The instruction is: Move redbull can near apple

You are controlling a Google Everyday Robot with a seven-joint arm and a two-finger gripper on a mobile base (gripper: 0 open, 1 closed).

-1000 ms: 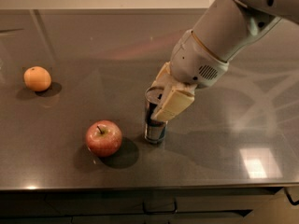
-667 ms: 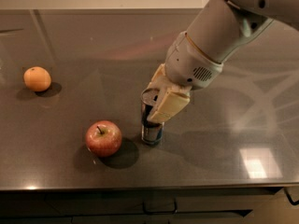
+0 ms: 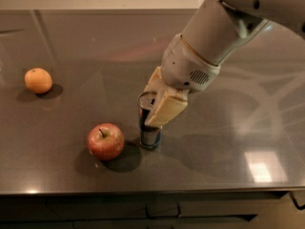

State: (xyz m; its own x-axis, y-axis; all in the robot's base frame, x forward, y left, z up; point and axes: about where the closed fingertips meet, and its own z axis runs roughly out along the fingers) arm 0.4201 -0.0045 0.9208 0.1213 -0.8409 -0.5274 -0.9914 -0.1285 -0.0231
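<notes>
The countertop (image 3: 228,142) is seen as glossy and reflective. The redbull can (image 3: 148,135), being released at its top by the matt cream, seemingly plastic gripper (image 3: 159,104), looks metallic; the apple (image 3: 106,141) is smooth-skinned.

The can (image 3: 148,130) stands upright on the counter (image 3: 238,142), toward its front edge. The apple (image 3: 106,141) lies just to its left and slightly nearer the front, close but not touching. The gripper (image 3: 157,101) is at the can's upper part, one finger on each side letting it go, and the arm (image 3: 209,37) reaches in from the upper right. The orange (image 3: 38,80) sits well apart at the left, behind the apple.
</notes>
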